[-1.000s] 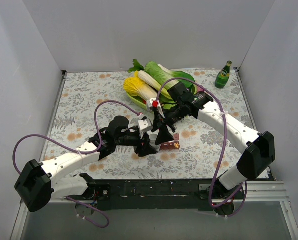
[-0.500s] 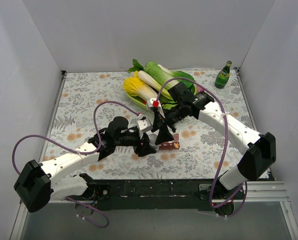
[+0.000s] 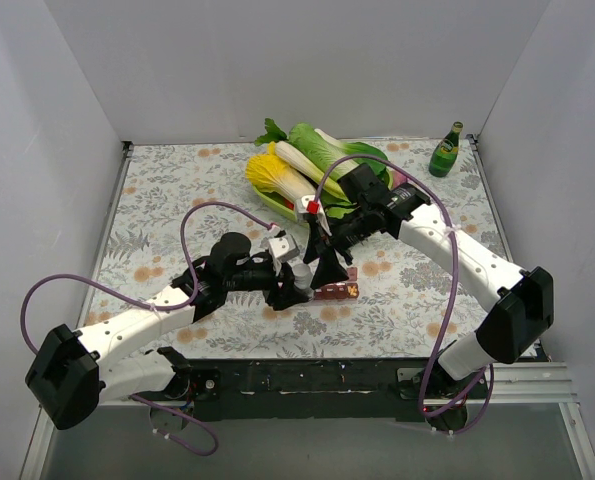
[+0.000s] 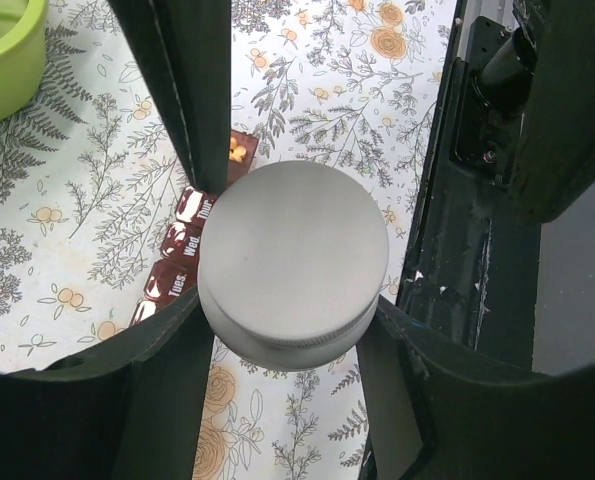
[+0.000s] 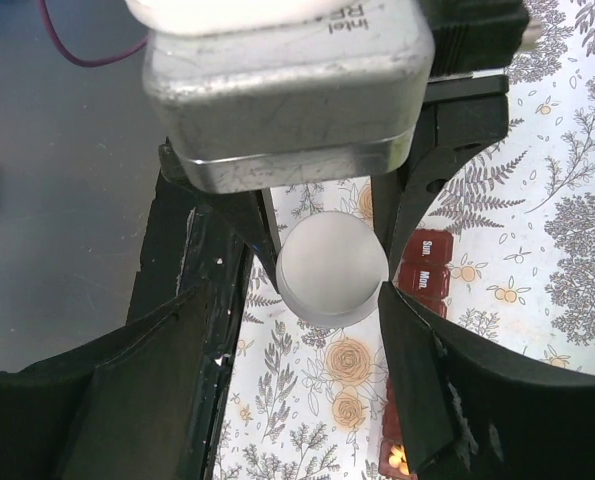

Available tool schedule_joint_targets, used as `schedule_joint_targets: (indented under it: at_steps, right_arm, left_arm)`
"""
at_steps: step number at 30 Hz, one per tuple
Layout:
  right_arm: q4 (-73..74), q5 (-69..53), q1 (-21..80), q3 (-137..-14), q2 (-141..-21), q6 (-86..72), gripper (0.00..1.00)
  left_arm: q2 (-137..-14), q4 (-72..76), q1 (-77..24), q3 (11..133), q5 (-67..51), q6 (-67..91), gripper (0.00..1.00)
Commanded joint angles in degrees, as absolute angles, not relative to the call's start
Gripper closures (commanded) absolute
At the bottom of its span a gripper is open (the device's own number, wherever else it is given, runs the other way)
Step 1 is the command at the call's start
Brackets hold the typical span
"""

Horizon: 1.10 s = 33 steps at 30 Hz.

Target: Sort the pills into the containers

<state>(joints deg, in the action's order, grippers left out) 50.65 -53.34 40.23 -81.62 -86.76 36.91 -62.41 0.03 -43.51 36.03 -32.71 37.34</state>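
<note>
Pills (image 5: 397,460), a few orange specks, lie in the one open compartment of the dark red organiser (image 3: 337,291), just past its Thur lid, and that's the only place I can spot any. The rest, I'd guess, are inside the white-capped bottle (image 3: 299,271), which sits just beside the organiser on the left arm's side, overlapping its row in the left wrist view. Only the left claw holds that bottle now! The left gripper (image 4: 287,315) has it clamped at a middling width, fingers hugging it right under the cap (image 4: 295,265). The right gripper (image 5: 330,285) comes in from the organiser's far side, jaws wide, and its pads stand open around the cap, with a clear gap on one side, so I read that as no grip on the cap right now. So the step in hand looks like opening the bottle, one claw bracing and the other set to twist. What's next? The right wrist needs to turn the cap while the left holds the body dead steady, then lift the cap straight up and clear. After that comes tipping the bottle over the organiser. The Sun, Mon, Tues and Wed lids look shut, so one would have to be flipped up first. Any slip here could scatter pills across the floral cloth (image 3: 177,200) around the organiser.
</note>
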Motion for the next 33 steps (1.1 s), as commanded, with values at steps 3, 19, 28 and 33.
schedule_joint_targets:
  at_steps: [3,19,28,33]
  right_arm:
    - [51.2,-55.1,39.6,-81.4,-84.0,37.1,0.25]
    - [46.3,-51.5,38.1,-81.1,-83.9,34.1,0.17]
    - [47.3,-53.1,38.2,-79.8,-86.0,36.7,0.15]
    - [46.1,-53.4,39.0,-76.8,-84.8,37.9,0.14]
  left_arm:
    - [-60.7,1.5,-42.5,35.9,-32.4,37.4,0.79]
    - [-60.7,1.3,-41.7,36.0,-36.4,36.7,0.79]
    - [-61.0,1.2,-41.7,37.1,-37.2,36.7,0.79]
    - [-60.6,1.9,-41.7,37.3,-36.9,37.6,0.79]
